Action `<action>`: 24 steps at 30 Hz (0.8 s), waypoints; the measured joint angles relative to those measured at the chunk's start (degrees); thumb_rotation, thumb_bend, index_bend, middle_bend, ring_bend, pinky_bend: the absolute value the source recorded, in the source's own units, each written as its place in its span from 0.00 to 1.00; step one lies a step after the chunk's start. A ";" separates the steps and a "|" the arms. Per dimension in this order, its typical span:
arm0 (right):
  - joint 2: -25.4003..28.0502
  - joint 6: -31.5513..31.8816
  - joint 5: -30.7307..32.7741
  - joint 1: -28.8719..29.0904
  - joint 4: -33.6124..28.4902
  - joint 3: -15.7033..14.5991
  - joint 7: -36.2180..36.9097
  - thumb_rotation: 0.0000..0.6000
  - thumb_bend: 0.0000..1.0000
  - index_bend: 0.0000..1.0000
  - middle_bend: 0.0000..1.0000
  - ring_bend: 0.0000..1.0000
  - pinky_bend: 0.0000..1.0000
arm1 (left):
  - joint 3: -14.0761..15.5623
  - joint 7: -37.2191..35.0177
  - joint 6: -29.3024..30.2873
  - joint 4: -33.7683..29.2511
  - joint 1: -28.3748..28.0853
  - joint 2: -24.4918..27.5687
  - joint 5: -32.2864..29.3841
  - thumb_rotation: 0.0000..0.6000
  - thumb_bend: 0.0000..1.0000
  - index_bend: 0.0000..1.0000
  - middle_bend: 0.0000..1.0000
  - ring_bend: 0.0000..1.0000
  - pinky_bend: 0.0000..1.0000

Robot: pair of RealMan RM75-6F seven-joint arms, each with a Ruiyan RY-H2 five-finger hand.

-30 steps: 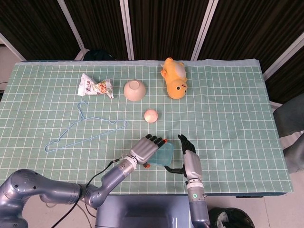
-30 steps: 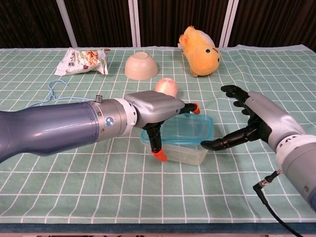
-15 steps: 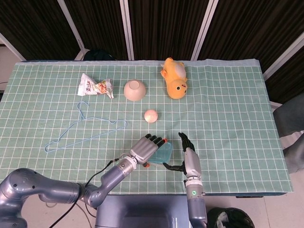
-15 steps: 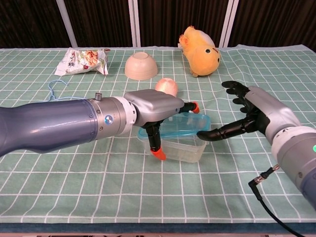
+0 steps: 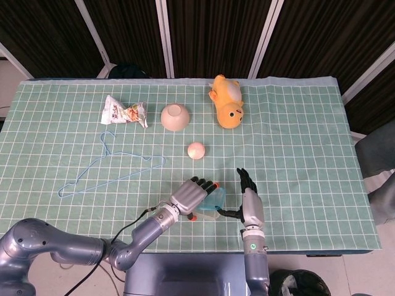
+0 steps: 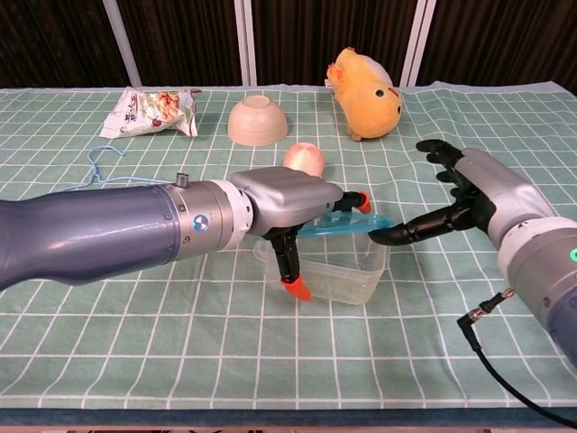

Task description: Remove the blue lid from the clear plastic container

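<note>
Chest view: left hand [image 6: 284, 203] open; blue lid [image 6: 347, 225] tilted up at right hand's fingertips, raised clear of clear plastic container [image 6: 335, 272] at near table edge. Right hand [image 6: 455, 203] spread, holding nothing. Risk: lid slips from fingertips; container tips or slides.

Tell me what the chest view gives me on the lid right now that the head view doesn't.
Only chest: the blue lid is lifted edge-on above the clear container, with a gap between them. Only head: the whole blue hanger. Both: the left hand over the lid, the right hand with a fingertip at its edge.
</note>
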 measured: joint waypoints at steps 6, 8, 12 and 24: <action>1.90 -0.59 -3.39 -0.33 2.11 -2.89 1.57 1.00 0.21 0.00 0.00 0.00 0.00 | -1.24 -2.14 -0.63 -1.20 0.12 0.82 -0.23 1.00 0.06 0.00 0.00 0.01 0.25; 2.24 -0.82 -4.36 -0.57 2.85 -3.55 3.25 1.00 0.21 0.00 0.00 0.00 0.00 | -1.56 -2.78 -1.51 -1.69 0.04 1.58 -0.43 1.00 0.05 0.00 0.00 0.00 0.21; 2.56 -1.16 -6.66 -0.80 4.22 -4.63 5.90 1.00 0.21 0.03 0.00 0.00 0.00 | -1.74 -3.58 -2.75 -2.47 -0.27 2.82 -0.34 1.00 0.02 0.00 0.00 0.00 0.16; 2.71 -1.13 -9.70 -1.29 5.43 -6.15 9.53 1.00 0.48 0.48 0.01 0.00 0.00 | -0.79 -3.71 -2.27 -3.63 -0.37 4.31 0.19 1.00 0.01 0.00 0.00 0.00 0.12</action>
